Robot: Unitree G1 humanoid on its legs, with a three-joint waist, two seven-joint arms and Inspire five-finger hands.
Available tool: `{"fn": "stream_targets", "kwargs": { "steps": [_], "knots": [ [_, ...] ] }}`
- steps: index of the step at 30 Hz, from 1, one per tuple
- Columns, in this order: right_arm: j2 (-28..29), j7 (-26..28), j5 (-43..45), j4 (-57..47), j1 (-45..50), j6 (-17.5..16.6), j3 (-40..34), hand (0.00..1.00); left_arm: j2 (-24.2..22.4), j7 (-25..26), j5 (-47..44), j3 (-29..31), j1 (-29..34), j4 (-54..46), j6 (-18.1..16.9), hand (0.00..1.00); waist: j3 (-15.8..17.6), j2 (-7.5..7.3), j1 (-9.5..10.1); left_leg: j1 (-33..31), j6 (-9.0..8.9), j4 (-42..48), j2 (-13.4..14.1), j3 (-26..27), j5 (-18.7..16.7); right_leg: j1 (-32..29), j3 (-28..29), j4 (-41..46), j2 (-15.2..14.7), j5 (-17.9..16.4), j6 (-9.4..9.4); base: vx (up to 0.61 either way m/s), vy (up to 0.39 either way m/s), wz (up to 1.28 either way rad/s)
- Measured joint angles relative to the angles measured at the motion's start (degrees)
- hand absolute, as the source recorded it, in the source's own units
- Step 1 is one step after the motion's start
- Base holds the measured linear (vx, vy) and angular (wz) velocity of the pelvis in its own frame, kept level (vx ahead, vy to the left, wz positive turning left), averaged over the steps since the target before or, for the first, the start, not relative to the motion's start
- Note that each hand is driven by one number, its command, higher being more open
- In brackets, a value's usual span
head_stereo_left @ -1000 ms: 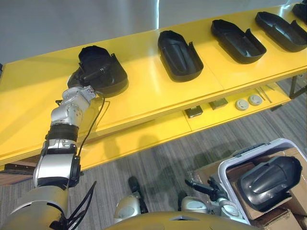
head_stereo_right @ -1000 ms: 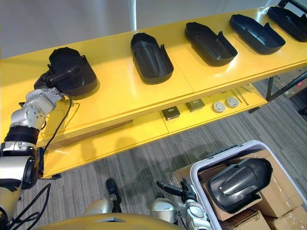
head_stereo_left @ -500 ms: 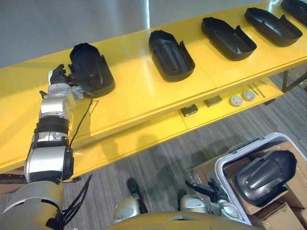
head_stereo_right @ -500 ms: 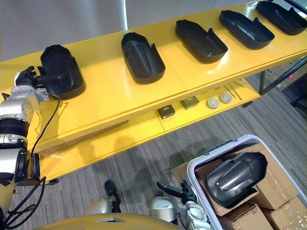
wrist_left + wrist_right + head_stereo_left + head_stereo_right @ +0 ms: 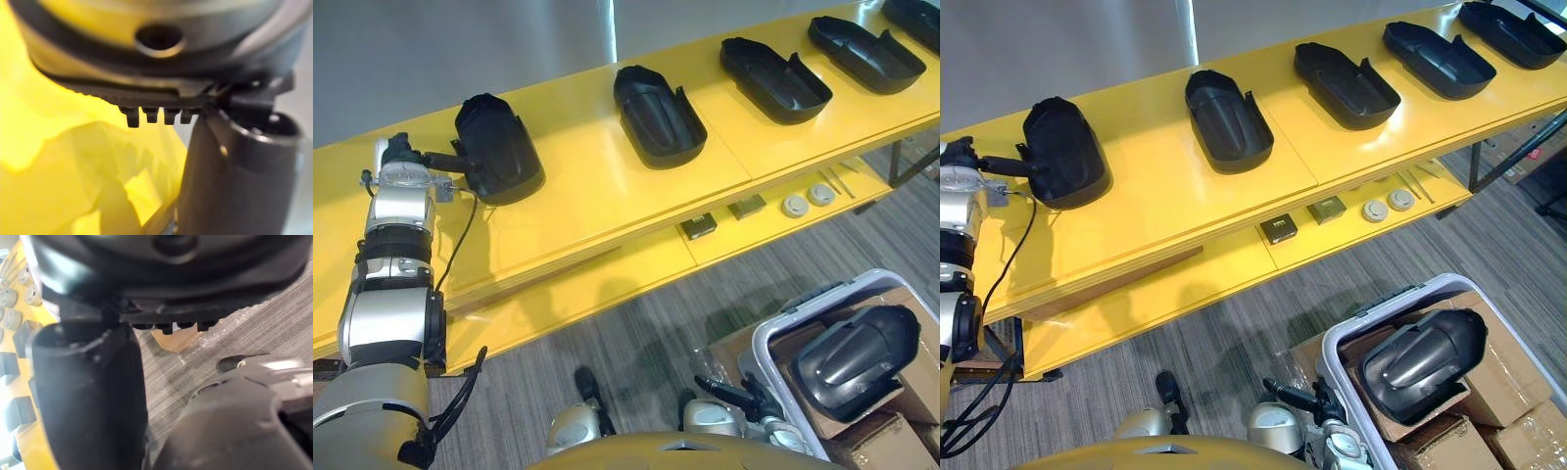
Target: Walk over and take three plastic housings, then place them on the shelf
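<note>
No writing, number or sign can be read anywhere here. The two small boxes (image 5: 1279, 228) on the lower yellow shelf (image 5: 1165, 294) perhaps bear a mark on top, but they are too small to tell.

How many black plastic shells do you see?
6. Five housings line the yellow shelf: leftmost, second, third, fourth, fifth, cut by the edge. The sixth lies in the white bin. More may be hidden.

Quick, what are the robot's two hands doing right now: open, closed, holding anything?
Left hand: open, fingers straight toward the leftmost housing, holding nothing.
Right hand: open, holding nothing.
</note>
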Motion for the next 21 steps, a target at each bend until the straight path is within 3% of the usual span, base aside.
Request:
{"fn": "stream_targets", "kwargs": {
  "steps": [4, 7, 11, 17, 21],
  "knots": [
    [-0.2, 0.66, -0.12, 0.14, 0.25, -0.18, -0.65, 1.0, 3.05, 0.16, 2.66, -0.67, -2.04, -0.61, -2.82, 1.0, -0.03, 0.7, 0.25, 0.06, 0.15, -0.01, -0.07, -0.48, 0.21, 0.12, -0.44, 0.03, -0.05, 0.0, 0.02, -0.03, 0.004, 0.05],
    [-0.5, 0.82, -0.13, 1.13, 0.3, -0.21, -1.71, 1.0, 3.51, 0.53, 2.65, -1.54, -2.66, -1.49, -5.0, 1.0, -0.43, 1.81, 0.77, -0.18, 0.31, -0.02, -0.23, -1.17, 0.38, 0.29, -1.35, 0.02, -0.29, 0.01, 0.07, -0.02, 0.006, 0.11],
    [-0.52, 0.82, -0.09, 2.05, 0.36, -0.2, -2.53, 1.0, 3.96, 1.47, 2.15, -2.5, -3.25, -3.18, -8.21, 1.0, -0.67, 2.2, 1.61, -0.15, 0.33, -0.03, -0.2, -1.79, 0.54, 0.8, -2.05, -0.13, -0.41, 0.03, 0.13, -0.01, 0.001, 0.09],
    [-0.68, 0.84, -0.09, 3.83, 0.25, -0.18, -2.64, 1.0, 4.74, 5.77, -4.88, -3.78, -3.19, -10.96, -18.79, 1.0, -2.06, 2.13, 2.41, -2.14, 0.57, -0.02, -0.21, -2.83, 1.16, -0.09, -2.94, -0.22, -0.19, 0.36, 0.61, 0.0, -0.002, 0.1],
    [-0.66, 0.8, -0.1, 6.07, -0.01, -0.23, -3.71, 1.0, 4.54, 7.45, -15.64, -4.58, -1.46, -21.09, -26.29, 1.0, -3.41, 1.93, 2.94, -2.24, 0.66, 0.02, -0.2, -3.05, 1.67, -0.04, -2.93, -0.14, 0.24, 0.48, 0.71, 0.0, -0.005, 0.02]
  ]
}}
